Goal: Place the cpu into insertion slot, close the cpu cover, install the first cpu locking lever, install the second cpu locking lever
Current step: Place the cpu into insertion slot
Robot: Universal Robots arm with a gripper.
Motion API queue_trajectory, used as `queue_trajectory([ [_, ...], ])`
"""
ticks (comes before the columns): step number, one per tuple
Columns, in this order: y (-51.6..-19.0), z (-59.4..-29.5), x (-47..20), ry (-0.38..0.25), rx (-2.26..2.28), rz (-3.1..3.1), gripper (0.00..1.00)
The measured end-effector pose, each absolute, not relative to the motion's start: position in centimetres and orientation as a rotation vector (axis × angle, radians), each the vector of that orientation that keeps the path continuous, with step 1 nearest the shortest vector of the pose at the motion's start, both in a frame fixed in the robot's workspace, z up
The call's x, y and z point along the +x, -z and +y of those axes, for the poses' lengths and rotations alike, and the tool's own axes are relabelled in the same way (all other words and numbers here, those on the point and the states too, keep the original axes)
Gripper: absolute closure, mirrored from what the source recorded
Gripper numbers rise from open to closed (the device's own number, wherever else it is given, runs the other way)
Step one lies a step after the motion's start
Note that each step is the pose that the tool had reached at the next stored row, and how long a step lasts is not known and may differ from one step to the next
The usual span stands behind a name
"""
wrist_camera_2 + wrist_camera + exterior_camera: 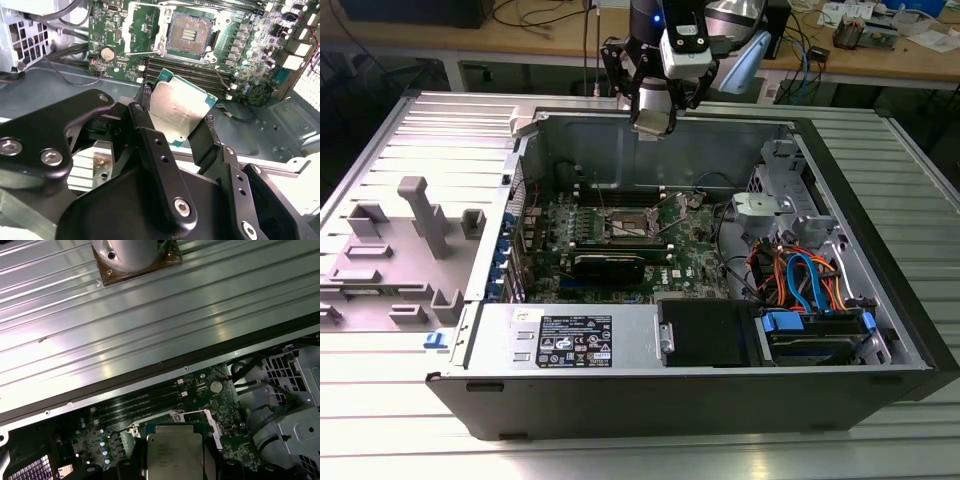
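Gripper is clamped on the cpu, with the black fingers pinching two opposite edges and the silver top tilted toward the second wrist view. In the exterior view it hangs high over the back wall of the open computer case. The insertion slot sits bare on the green motherboard, well apart from the chip. The cpu cover looks flipped open beside the slot, but I can't be sure from this angle.

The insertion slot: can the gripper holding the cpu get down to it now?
Probably yes: the gripper holds the cpu above the open case, and the insertion slot lies uncovered, nothing between.
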State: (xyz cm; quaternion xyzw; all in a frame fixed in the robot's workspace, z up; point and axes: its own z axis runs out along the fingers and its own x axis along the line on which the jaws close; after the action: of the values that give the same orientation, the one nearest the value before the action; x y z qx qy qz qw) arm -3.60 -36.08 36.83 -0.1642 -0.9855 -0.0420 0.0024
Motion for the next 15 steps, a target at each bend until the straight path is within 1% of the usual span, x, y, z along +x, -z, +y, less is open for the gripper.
queue_trajectory([
  [15,-36.8,-36.09,-3.6,0.132,-0.552,-3.086,0.45],
])
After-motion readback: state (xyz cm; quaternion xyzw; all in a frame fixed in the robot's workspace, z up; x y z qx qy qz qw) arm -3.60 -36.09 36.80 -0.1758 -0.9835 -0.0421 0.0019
